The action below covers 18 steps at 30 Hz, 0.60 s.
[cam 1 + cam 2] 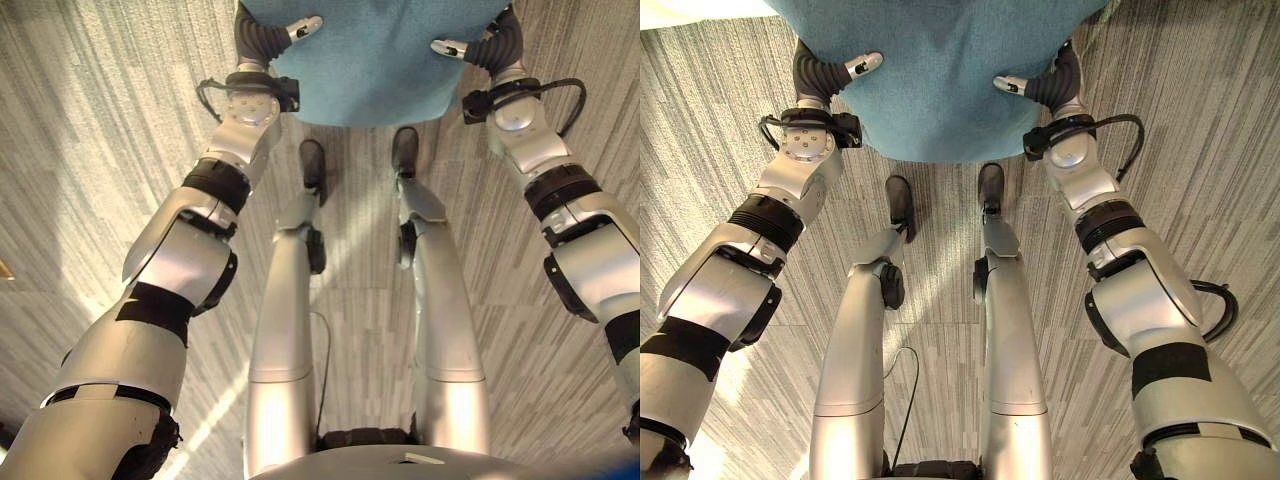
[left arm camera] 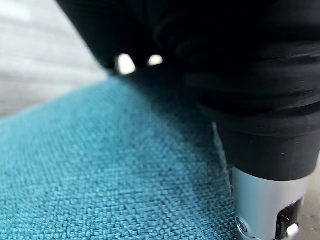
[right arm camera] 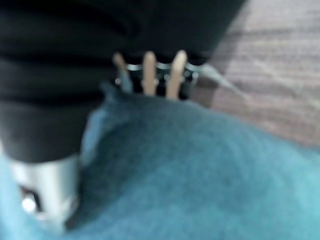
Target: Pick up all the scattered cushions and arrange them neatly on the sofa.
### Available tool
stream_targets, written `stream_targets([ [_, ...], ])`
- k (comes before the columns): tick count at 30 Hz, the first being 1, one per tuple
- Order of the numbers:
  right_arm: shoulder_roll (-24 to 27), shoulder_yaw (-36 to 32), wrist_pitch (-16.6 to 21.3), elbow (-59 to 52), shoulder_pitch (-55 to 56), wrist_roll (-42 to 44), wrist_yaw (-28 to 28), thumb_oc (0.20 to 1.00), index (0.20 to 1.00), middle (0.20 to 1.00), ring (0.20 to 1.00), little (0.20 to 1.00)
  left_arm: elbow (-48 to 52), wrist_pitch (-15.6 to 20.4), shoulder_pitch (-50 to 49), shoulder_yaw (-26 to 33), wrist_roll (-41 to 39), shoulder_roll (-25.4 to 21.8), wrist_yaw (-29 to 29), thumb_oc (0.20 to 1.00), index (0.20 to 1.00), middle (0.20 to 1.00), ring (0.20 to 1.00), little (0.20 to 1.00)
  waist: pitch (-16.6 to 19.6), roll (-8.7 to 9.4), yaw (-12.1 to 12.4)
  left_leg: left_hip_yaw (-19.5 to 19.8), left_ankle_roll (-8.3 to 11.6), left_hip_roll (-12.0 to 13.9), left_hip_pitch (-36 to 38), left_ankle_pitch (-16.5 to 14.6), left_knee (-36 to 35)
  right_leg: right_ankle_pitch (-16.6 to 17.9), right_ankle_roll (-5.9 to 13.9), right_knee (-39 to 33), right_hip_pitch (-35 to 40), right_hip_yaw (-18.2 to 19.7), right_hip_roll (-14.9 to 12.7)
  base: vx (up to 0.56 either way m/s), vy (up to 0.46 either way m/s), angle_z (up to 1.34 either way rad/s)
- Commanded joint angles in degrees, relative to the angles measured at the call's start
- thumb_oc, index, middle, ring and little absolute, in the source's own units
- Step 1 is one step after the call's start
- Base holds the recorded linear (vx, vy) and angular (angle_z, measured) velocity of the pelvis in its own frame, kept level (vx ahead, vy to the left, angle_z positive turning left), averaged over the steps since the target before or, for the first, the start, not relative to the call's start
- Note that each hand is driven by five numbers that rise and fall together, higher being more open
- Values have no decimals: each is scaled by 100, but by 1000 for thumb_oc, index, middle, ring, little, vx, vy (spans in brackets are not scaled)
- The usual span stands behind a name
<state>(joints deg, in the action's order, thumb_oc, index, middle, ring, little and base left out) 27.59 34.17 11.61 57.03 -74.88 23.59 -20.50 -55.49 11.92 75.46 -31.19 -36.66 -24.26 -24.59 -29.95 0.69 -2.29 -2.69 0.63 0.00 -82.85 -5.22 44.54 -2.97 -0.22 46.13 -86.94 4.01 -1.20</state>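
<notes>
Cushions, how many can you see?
1. The teal cushion is between the left robot hand and the right robot hand, above the grey carpet. Others may lie outside the views.

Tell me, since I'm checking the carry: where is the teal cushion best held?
By its two opposite side edges, one robot hand from each side, as now: left robot hand and right robot hand flank the teal cushion, thumbs on top. It looks too broad and soft for one hand.

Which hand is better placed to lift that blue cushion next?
Neither alone: the left hand is closing on one side of the teal cushion and the right hand on the opposite side, thumbs on top, so lifting together looks likeliest.
</notes>
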Motion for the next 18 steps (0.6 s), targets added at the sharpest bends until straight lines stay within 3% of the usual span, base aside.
stream_targets([
  [1, -653, 199, 522, -799, 202, 178, 327, 200, 200, 200, 200, 200, 564, 552, -288, -12, -40, 546, 142, 200, 200, 200, 200, 200, 775, -258, -76, 349, 140, -42, -365, -50, 207, -153, 450, 192, -99, 11, 45, 25, -43, 1],
  [8, -474, -398, 676, -1605, 794, 225, 326, 200, 200, 200, 200, 200, 1388, 710, -817, 250, -194, 577, 197, 200, 200, 200, 200, 200, 1064, -191, -139, 376, 130, -24, -28, -84, 5, -231, 409, 51, 222, -60, 72, 8, -13, 1],
  [13, -398, -798, 709, -2139, 1594, 111, 374, 200, 200, 200, 200, 200, 1960, 722, -1544, 449, -55, 766, 216, 200, 200, 200, 200, 200, 1252, -188, -168, 400, 140, 15, 715, -35, -591, -245, 397, -399, 914, -76, 61, 1, -5, -1],
  [16, -458, -996, 694, -2475, 2154, -177, 384, 200, 200, 200, 200, 200, 2213, 695, -2121, 556, 40, 943, 291, 200, 200, 200, 200, 200, 1278, -181, -179, 394, 168, 36, 1554, 11, -1061, -239, 394, -790, 1695, -76, 2, -46, -18, 3],
  [17, -517, -1067, 659, -2686, 2633, -399, 405, 200, 200, 200, 200, 200, 2423, 652, -2569, 573, 221, 999, 365, 200, 200, 200, 200, 200, 1276, -152, -166, 398, 189, 46, 2205, 291, -1572, -6, 403, -1249, 2303, -97, -51, -99, -48, 0],
  [18, -577, -1092, 639, -2810, 2993, -450, 471, 200, 200, 200, 200, 200, 2615, 630, -2895, 536, 344, 1000, 456, 200, 200, 200, 200, 200, 1301, -122, -151, 406, 220, 17, 2751, 367, -1911, 17, 408, -1563, 2848, -103, -64, -83, -40, 2],
])
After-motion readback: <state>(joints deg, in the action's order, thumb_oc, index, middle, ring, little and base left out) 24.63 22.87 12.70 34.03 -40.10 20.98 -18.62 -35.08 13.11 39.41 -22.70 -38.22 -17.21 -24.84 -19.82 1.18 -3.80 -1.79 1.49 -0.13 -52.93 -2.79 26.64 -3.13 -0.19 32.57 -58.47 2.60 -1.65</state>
